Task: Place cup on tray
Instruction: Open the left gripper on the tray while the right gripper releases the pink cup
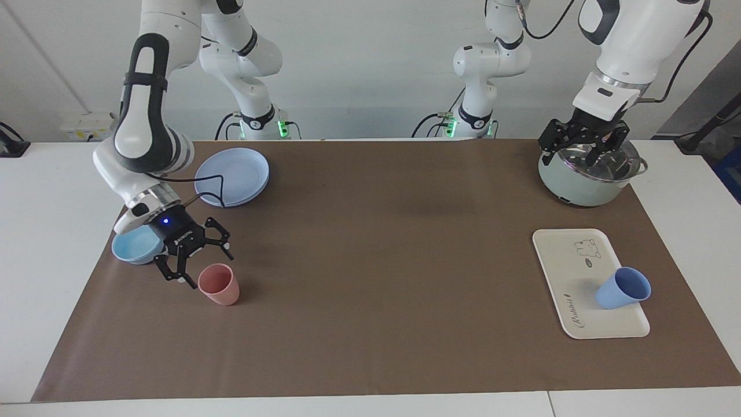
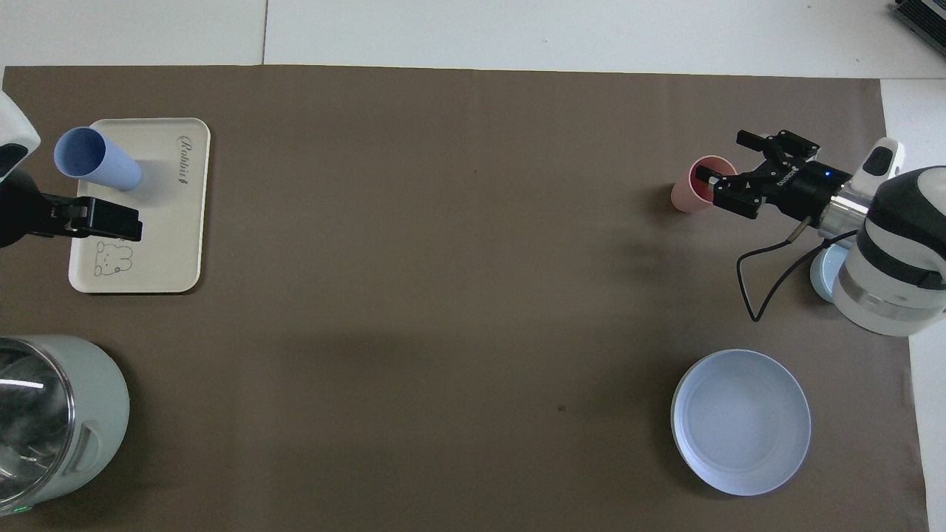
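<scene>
The periwinkle-blue cup point(image 1: 623, 288) point(image 2: 96, 159) stands upright on the cream-white tray point(image 1: 570, 260) point(image 2: 166, 229), at the tray's end farther from the robots. Nothing touches the cup. My left gripper point(image 1: 580, 152) point(image 2: 103, 220) hangs open and empty, high in the air. In the overhead view it covers the tray's outer edge; in the facing view it lines up with the pot. My right gripper point(image 1: 197, 267) point(image 2: 728, 159) is open, raised a little just beside the salmon-pink tumbler point(image 1: 219, 285) point(image 2: 689, 195), which stands free on the mat.
A light-blue bowl point(image 1: 136, 246) point(image 2: 820, 270) sits under the right wrist. Round blue plates point(image 1: 231, 176) point(image 2: 740, 421) lie nearer the robots at the right arm's end. A pale green pot point(image 1: 579, 182) point(image 2: 81, 414) with a glass lid stands nearer the robots than the tray.
</scene>
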Motion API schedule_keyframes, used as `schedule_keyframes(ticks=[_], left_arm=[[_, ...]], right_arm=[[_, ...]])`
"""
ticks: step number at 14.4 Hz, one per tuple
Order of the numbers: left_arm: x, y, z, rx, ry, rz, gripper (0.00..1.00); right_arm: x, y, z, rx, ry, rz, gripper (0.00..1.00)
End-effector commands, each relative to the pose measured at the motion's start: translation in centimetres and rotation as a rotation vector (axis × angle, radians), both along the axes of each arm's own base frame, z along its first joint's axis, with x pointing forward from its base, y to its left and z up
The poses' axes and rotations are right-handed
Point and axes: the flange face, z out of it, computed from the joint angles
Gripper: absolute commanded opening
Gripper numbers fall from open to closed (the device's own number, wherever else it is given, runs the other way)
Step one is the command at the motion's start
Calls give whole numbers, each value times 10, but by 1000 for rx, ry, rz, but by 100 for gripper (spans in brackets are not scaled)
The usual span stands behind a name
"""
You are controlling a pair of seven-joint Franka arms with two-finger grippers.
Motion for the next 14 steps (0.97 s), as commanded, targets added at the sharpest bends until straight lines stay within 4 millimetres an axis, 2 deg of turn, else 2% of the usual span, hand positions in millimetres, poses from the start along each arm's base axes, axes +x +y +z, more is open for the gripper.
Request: schedule_keyframes(ticks=[1,3,7,12,14], left_arm=[[-7,3,-2,-14,5,5,100],[-8,4,-3,-12,18,8,100],[-2,12,-2,56,-5,3,100],[20,15,10,44,10,9,100],[22,15,5,36,21,11,100]], right_arm=[[-4,0,28,-40,71,-23,100],[-4,-1,53,-87,128,-47,100],[-9,30,101,-192,259,-131,100],[-25,43,135,-290,412,-263,100],[-31,49,152,-333,511,-370,100]])
